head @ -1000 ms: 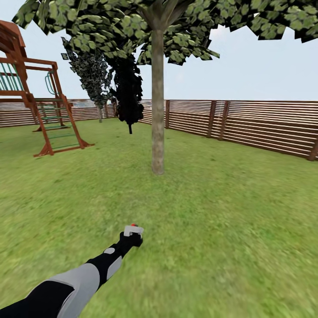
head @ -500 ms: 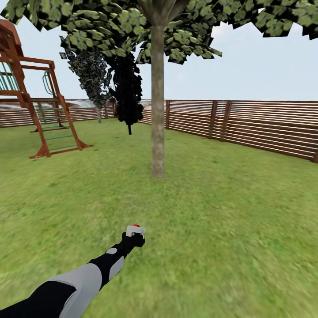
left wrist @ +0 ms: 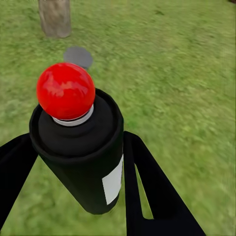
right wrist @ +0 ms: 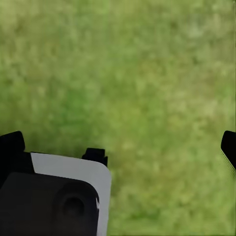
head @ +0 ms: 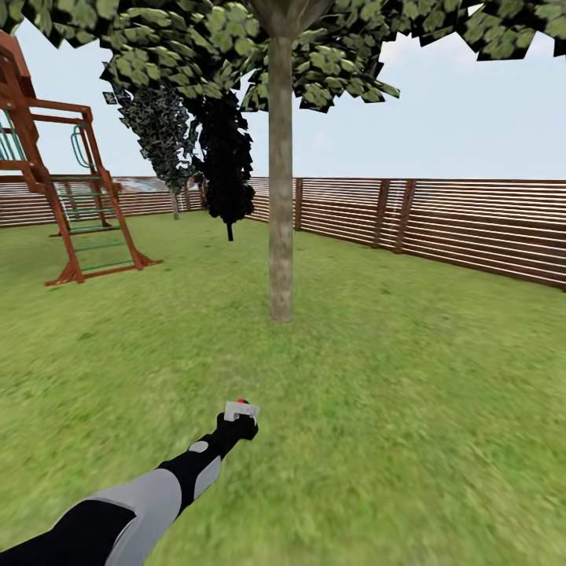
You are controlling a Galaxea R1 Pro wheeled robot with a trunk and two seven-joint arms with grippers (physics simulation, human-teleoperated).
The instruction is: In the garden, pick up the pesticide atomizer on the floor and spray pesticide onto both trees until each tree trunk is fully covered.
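Left gripper (head: 238, 414) is seen extended forward over the grass (head: 409, 409), closed around the pesticide atomizer (left wrist: 78, 147). In the left wrist view, the black bottle with red top and white label is held upright between the two dark fingers (left wrist: 147, 191). A tree trunk (head: 281, 181) is seen ahead, well apart from the atomizer, under a broad-leaved canopy. A wooden playset (head: 63, 189) stands far left; a slat fence (head: 472, 228) bounds the lawn. Right gripper (right wrist: 118, 147): its fingertips are spread wide over grass, nothing between them.
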